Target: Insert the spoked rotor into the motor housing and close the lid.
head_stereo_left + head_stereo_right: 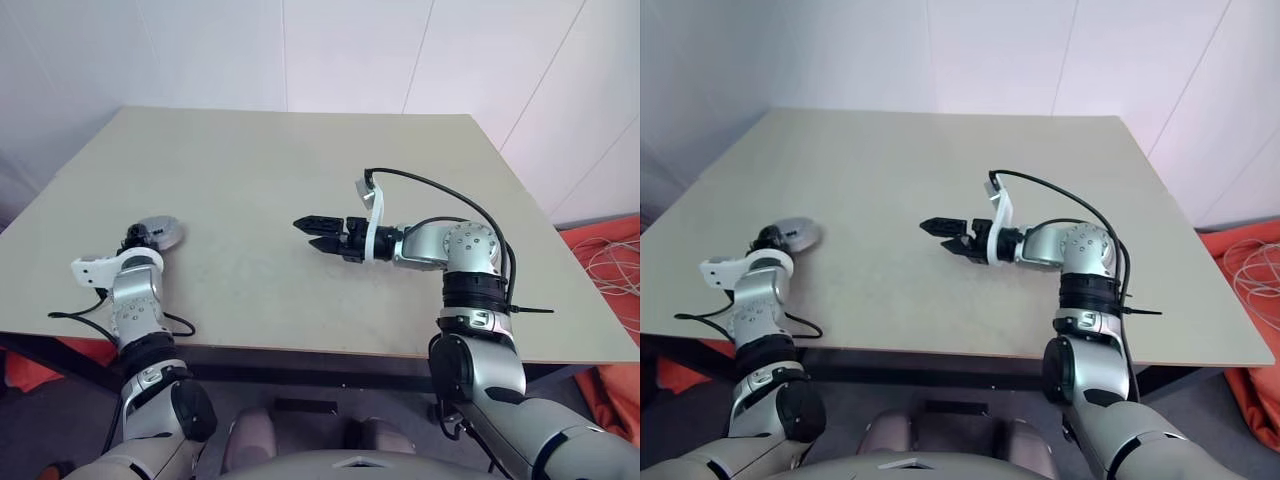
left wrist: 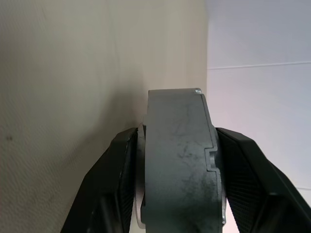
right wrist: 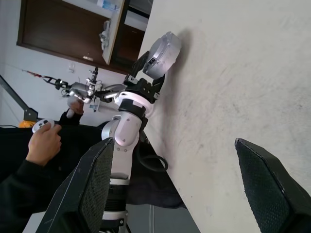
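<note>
Nearest, the left gripper (image 1: 138,236) pinches what seems the closed motor housing (image 1: 160,231) near the table (image 1: 300,180) edge; the spread right gripper (image 1: 318,233) idles, so a slip drops it

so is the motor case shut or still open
Shut, it looks: the left hand grips the motor case by its two faces, lid against housing. In the right wrist view the lid shows no gap.

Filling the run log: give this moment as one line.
left gripper: shut on round silver-grey metal motor assembly, lid closed, held just above beige table | right gripper: open, empty, above table
</note>
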Robot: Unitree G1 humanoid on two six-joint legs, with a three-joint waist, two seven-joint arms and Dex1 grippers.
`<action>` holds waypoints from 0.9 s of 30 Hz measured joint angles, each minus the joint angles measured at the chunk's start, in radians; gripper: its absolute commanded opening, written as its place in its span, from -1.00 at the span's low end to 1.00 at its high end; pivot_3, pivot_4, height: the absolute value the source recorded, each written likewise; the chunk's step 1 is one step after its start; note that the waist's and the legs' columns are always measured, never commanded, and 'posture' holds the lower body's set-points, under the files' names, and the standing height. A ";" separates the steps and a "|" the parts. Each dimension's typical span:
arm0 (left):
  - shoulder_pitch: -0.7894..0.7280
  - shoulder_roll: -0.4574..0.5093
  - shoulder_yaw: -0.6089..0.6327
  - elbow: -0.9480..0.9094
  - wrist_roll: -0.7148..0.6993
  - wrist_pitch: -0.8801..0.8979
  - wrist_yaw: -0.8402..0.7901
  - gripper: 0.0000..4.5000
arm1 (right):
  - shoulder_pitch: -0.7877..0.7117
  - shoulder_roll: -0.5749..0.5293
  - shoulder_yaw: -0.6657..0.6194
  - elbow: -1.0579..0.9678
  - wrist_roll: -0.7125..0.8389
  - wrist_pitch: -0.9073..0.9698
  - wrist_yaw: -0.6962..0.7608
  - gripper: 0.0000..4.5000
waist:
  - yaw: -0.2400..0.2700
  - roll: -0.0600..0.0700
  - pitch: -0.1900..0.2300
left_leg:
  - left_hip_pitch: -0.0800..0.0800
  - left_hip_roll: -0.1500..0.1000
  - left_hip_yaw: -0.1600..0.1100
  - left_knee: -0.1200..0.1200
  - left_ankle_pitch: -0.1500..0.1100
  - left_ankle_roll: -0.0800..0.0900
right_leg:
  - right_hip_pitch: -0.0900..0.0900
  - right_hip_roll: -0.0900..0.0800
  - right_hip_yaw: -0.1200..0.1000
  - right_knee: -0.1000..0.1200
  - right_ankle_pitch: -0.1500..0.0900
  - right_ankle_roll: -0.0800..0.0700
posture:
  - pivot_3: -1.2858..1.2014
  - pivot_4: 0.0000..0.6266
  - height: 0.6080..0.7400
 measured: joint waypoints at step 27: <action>0.226 -0.205 -0.186 -0.570 0.057 0.179 0.580 0.99 | -0.003 -0.003 -0.017 -0.003 -0.007 0.017 -0.006 1.00 | -0.005 0.007 -0.006 | 0.001 -0.002 0.001 0.001 -0.001 0.002 | 0.005 -0.003 0.000 -0.001 -0.001 0.000 | 0.03 -1.00 1.00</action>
